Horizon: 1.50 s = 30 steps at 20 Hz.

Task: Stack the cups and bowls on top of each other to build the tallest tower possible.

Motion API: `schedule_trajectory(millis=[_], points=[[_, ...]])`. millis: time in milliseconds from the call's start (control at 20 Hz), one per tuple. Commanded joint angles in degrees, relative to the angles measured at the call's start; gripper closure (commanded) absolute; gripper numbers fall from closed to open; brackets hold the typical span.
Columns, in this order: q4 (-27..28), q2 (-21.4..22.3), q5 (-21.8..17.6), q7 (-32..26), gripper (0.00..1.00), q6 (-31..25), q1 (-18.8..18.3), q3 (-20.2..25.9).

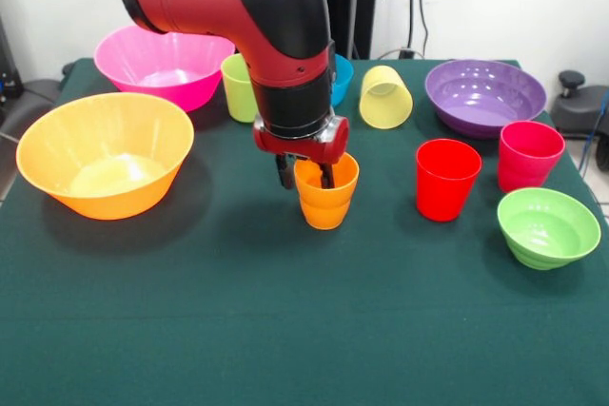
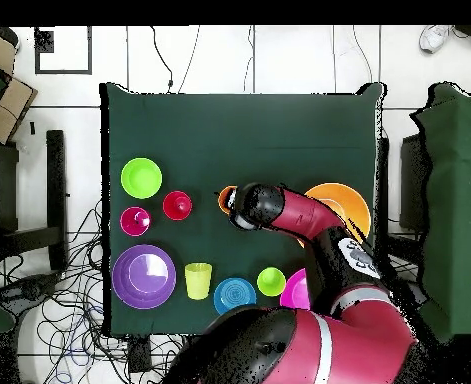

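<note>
From the front, the red and black arm comes down from the top and its pincer point(image 1: 306, 175) straddles the rim of the orange ribbed cup point(image 1: 326, 199), one finger outside the wall on the left, one dipping inside; it is open around that wall, not closed on it. The cup stands upright on the green surface point(image 1: 285, 330). Left of it sits the large orange bowl point(image 1: 105, 154), with the large pink bowl point(image 1: 162, 64) behind. The lime green cup point(image 1: 238, 87) and a sliver of the small blue bowl point(image 1: 343, 78) show beside the arm. The pale yellow cup point(image 1: 385, 97) lies tipped on its side. To the right are the purple bowl point(image 1: 483, 94), red cup point(image 1: 447, 178), pink-red cup point(image 1: 529, 154) and small light green bowl point(image 1: 549, 226).

From overhead, the wrist covers most of the orange cup point(image 2: 222, 200), only a crescent showing. Nothing is stacked.
</note>
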State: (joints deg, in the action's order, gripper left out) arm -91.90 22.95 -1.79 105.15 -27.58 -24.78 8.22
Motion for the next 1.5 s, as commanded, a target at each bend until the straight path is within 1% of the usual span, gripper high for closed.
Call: schedule_trajectory(millis=[50, 300, 600, 1500], points=[[2.4, -2.3, -4.4, -4.3, 0.0, -2.0, -0.7, 5.6], [2.4, -2.3, -4.5, -4.3, 0.0, -1.9, -0.7, 5.8], [2.9, -1.4, -4.4, -4.5, 0.0, -3.7, -0.4, 5.5], [3.1, 2.9, -3.1, -3.9, 0.0, -9.3, 0.2, 5.1]])
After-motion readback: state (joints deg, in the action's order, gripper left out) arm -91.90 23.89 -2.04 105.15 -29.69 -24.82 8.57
